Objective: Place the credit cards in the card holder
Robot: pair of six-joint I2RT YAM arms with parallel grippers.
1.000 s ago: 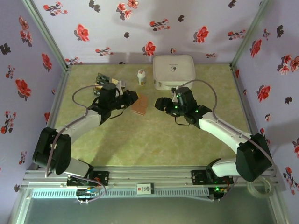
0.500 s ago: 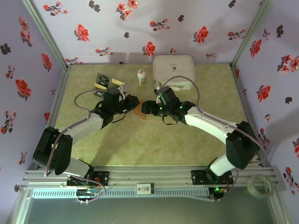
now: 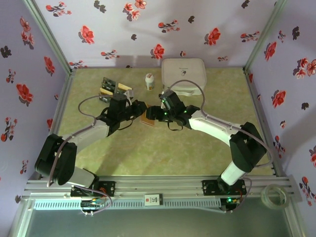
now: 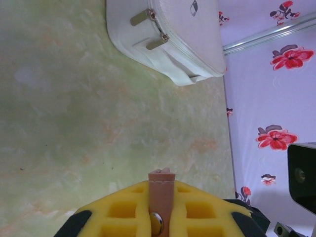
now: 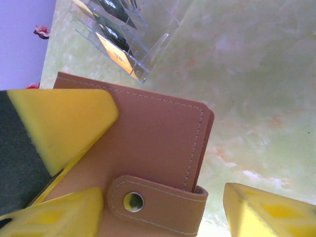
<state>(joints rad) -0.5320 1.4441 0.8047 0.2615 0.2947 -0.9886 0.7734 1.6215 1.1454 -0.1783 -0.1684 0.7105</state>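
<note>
The reddish-brown card holder [image 3: 147, 120] [image 5: 148, 138] is closed, its snap strap [image 5: 158, 200] fastened. My left gripper [image 3: 140, 109] [image 4: 162, 186] is shut on the holder's edge [image 4: 162, 178], which stands between the yellow pads. My right gripper [image 3: 152, 114] [image 5: 159, 216] is open right at the holder, its yellow fingers [image 5: 269, 212] on either side of the strap end. The credit cards [image 3: 109, 88] [image 5: 114, 42], black and orange, stand in a clear slotted rack beyond the holder.
A big white rounded case [image 3: 183, 75] [image 4: 165, 37] sits at the back of the green table, with a small white bottle [image 3: 149, 81] left of it. Floral walls close in the sides and back.
My right arm has swung left across the table until its open jaws reach the card holder. The left gripper has come down slightly, still holding it.
</note>
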